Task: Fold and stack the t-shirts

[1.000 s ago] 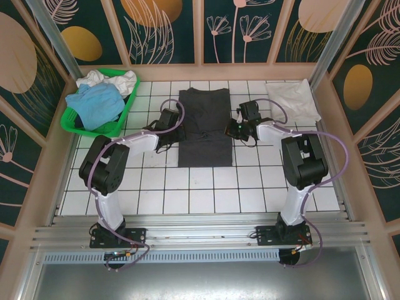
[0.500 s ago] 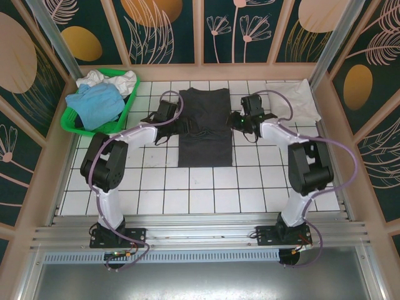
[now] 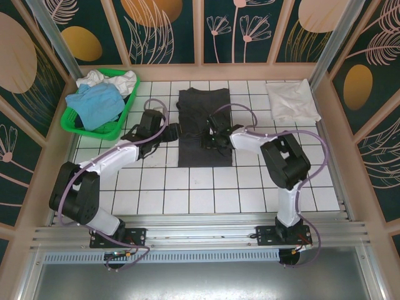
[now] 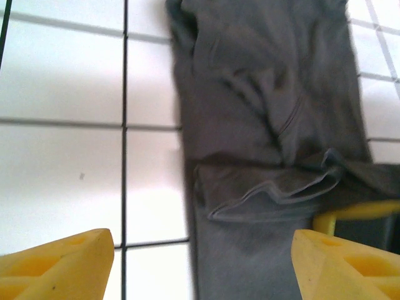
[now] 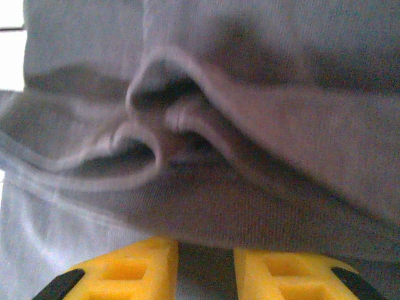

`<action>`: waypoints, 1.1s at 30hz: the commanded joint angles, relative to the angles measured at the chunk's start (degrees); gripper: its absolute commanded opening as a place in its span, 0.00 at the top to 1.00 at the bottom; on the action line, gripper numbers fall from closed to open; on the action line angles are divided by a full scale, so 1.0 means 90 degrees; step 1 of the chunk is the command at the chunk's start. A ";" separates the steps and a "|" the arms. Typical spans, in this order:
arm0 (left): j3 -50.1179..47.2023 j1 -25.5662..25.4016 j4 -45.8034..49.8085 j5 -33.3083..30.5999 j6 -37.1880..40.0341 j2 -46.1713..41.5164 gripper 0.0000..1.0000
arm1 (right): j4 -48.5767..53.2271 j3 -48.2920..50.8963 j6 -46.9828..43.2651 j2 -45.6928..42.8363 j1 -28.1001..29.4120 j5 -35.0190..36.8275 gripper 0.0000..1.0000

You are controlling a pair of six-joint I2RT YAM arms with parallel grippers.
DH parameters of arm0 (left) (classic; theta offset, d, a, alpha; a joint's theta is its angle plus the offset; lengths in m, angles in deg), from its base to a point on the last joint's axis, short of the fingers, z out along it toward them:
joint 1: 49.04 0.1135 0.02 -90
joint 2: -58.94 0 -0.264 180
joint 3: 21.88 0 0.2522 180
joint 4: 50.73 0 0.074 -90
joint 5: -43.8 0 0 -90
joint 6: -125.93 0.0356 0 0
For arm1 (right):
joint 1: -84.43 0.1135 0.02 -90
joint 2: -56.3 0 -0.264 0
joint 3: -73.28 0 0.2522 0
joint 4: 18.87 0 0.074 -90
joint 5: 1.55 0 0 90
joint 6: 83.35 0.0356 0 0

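Left gripper [image 3: 167, 132] wide, at left edge of my target: charcoal t-shirt [image 3: 201, 103], mid-table, long axis near-far. Right gripper [image 3: 210, 139] narrow, nosed against sleeve fold [image 5: 164, 119] at shirt's middle; can't tell if I pinch cloth. Right arm nearer.

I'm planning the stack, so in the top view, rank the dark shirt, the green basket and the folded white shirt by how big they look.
1. Largest: the dark shirt, though the basket looks nearly as big, so that order is unsure.
2. Next: the basket.
3. Smallest, clearly: the folded white shirt.
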 commanded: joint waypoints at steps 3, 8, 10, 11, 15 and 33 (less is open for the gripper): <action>-0.0507 0.0035 -0.0175 -0.0162 -0.0117 -0.0107 0.25 | 0.0526 -0.1002 -0.0240 0.0523 -0.0140 0.0506 0.71; -0.0619 0.0036 -0.0169 -0.0205 -0.0090 -0.0047 0.25 | 0.0785 -0.1819 -0.0365 0.1106 -0.0268 0.0452 0.70; -0.0630 0.0030 -0.0124 -0.0223 -0.0087 -0.0064 0.25 | 0.0920 -0.2286 -0.0521 0.1410 -0.0297 0.0446 0.69; -0.0674 0.0033 -0.0157 -0.0174 -0.0094 -0.0091 0.25 | 0.1004 -0.2562 -0.0612 0.1568 -0.0309 0.0480 0.68; -0.0917 0.0022 -0.0385 0.0260 -0.0174 -0.0236 0.27 | 0.1797 -0.3700 -0.0668 0.1974 -0.0381 0.0888 0.62; -0.1620 -0.0874 -0.1027 0.1041 -0.0737 0.0031 0.41 | -0.0535 0.2810 0.0545 -0.2780 -0.0340 0.0745 0.41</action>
